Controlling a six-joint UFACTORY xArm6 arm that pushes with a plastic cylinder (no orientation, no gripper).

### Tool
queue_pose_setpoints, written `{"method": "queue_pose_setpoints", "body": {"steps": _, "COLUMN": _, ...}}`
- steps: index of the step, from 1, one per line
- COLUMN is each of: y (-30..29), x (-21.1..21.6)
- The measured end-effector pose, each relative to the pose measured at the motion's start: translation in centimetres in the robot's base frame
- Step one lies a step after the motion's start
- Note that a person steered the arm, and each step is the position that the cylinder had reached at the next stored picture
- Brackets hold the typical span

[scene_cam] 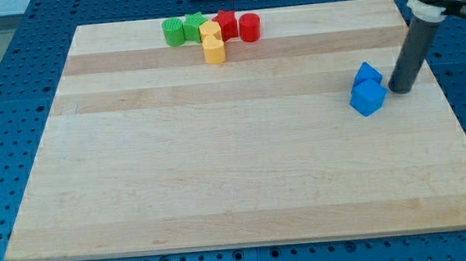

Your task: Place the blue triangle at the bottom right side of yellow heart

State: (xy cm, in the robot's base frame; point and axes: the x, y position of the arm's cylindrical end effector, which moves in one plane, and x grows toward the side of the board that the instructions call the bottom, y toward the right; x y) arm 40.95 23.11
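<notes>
my tip (399,88) sits down on the wooden board (221,189) at the view's right side, w/ the dark rod rising from it up toward the view's top right, where the arm's grey-and-white body cuts off at the frame edge. there's no gripper on this rig, so nothing to open or close – the rod is bare and holds nothing.

two blue blocks lie just to the view's left of my tip. the upper one (368,74) is small and looks peaked, so i take it for the blue triangle, tho the shape isn't fully clear from this angle. the lower one (368,97) is a bit bigger and reads as a blue cube-like block. the two touch each other, and my tip is right beside them, at or nearly at contact w/ the lower one's right edge – can't tell if it truly touches.

the rest are bunched at the view's top, left of centre, well apart from the blue pair. from left to right: a green round block (174,32), a green star (194,24), a red block of unclear shape (226,22), and a red cylinder (249,27). just below the green star and red block sit two yellow blocks, one (210,32) stacked in view above the other (215,50), touching; which is the yellow heart i can't tell.

the board rests on a blue perforated table (17,96).
</notes>
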Motion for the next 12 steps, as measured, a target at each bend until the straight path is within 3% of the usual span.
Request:
{"method": "queue_pose_setpoints", "body": {"steps": 2, "y": -5.5, "x": -0.3}}
{"method": "queue_pose_setpoints", "body": {"steps": 5, "y": -5.5, "x": -3.4}}
{"method": "queue_pose_setpoints", "body": {"steps": 12, "y": -18.4, "x": -2.9}}
